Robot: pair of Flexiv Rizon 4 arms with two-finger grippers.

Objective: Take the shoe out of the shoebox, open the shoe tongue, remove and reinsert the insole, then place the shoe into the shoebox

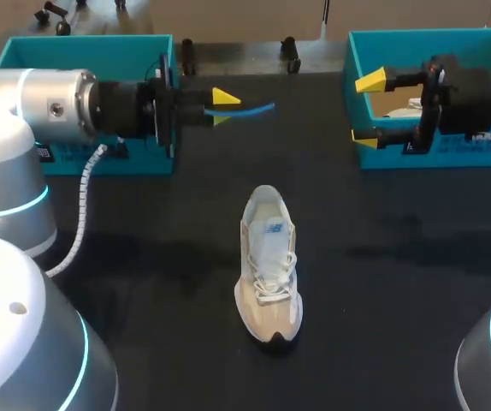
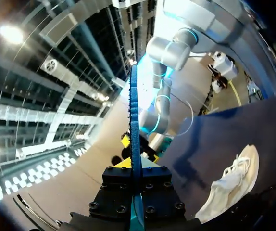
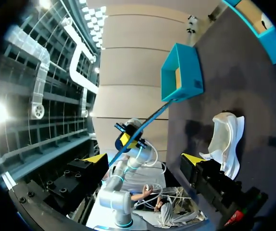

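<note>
A beige and white shoe (image 1: 269, 265) lies on the black table (image 1: 143, 257), toe toward the near edge; it also shows beside the left gripper's body (image 2: 229, 185) and ahead of the right fingers (image 3: 227, 139). My left gripper (image 1: 222, 107) hangs above the table in front of the left teal shoebox (image 1: 83, 51), shut on a thin blue insole (image 1: 250, 109). The left wrist view shows that insole (image 2: 134, 134) edge-on, pinched in the gripper (image 2: 135, 166). My right gripper (image 1: 367, 110) stands open and holds nothing, in front of the right teal shoebox (image 1: 434, 43). In its own view the gripper (image 3: 145, 158) faces the insole (image 3: 150, 118).
The two teal shoeboxes stand at the table's far left (image 3: 181, 72) and far right (image 3: 260, 21). The right box holds something pale, partly hidden by the arm. Dark table surface lies bare on both sides of the shoe.
</note>
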